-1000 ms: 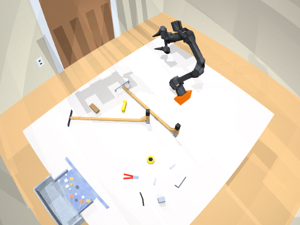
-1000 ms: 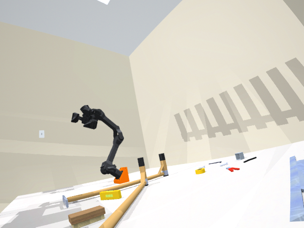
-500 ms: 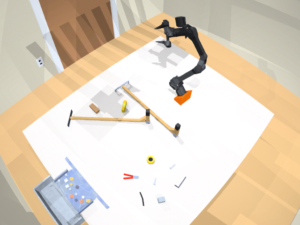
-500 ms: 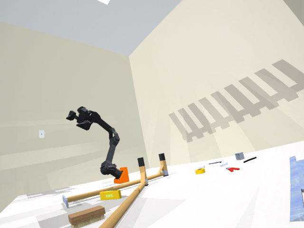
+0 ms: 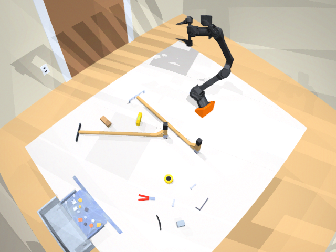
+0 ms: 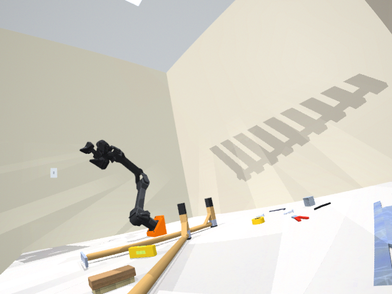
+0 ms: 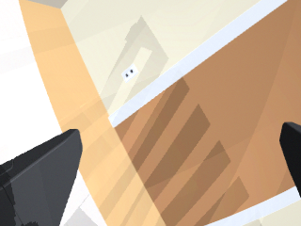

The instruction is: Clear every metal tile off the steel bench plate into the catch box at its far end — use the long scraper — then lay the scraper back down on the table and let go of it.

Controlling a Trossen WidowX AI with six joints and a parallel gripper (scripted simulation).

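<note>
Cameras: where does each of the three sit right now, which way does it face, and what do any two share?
Top: high above the table, looking down on the tools, the steel plate and the catch box; the whole arm shows.
Exterior: low at table level, looking across the two long-handled tools toward the arm and walls; whole arm, orange base.
Wrist: on the raised arm, facing the door and wall outlet; only the open claw fingers show.
Shared: top and exterior both show the yellow level.

Yellow tape roll (image 5: 168, 178), red pliers (image 5: 146, 198)
</note>
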